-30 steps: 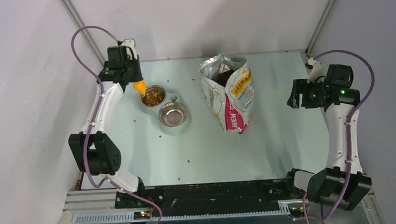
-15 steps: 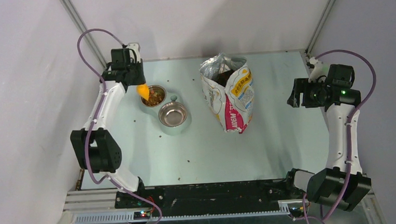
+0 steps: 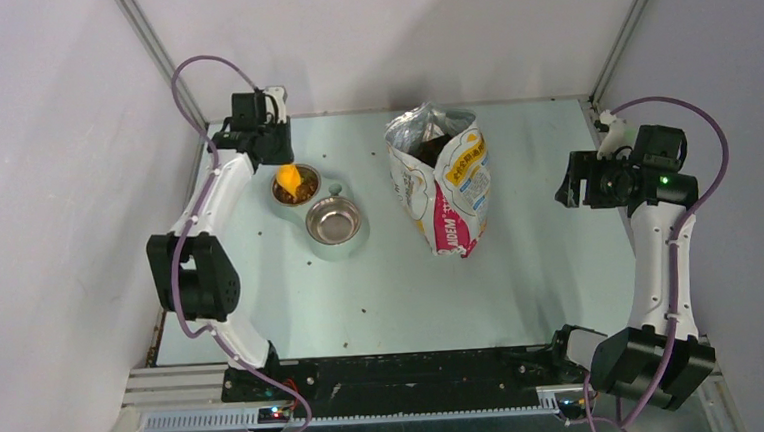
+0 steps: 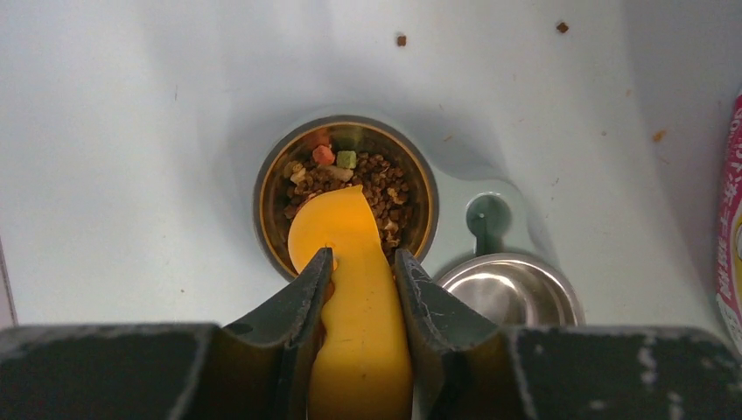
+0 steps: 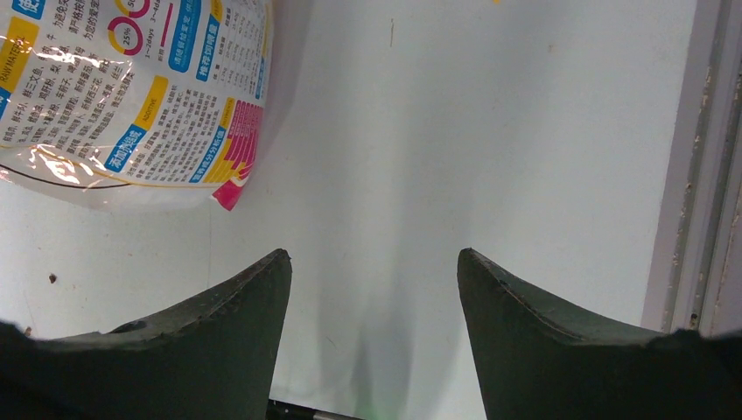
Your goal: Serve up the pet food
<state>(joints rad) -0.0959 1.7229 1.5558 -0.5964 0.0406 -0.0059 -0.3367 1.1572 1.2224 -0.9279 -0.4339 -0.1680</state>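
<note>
Hovering over the far steel bowl (image 4: 267, 188), the left arm's fingers (image 4: 293, 302) are clamped on the handle of an orange scoop (image 4: 337, 227), its blade tipped down above the pet food (image 4: 385, 179). The likely risk is that the scoop sits close to the rim, so a careless swing away could clip the bowl or scatter kibble onto the table (image 4: 131, 105), where stray pieces (image 4: 401, 39) lie. The food fills that bowl with small brown bits, with red, green and pale chunks on top. The near bowl (image 4: 512, 293) is bare. The right arm's fingers (image 5: 232, 302) are spread wide, gripping nothing, beside the printed bag (image 5: 131, 87).
</note>
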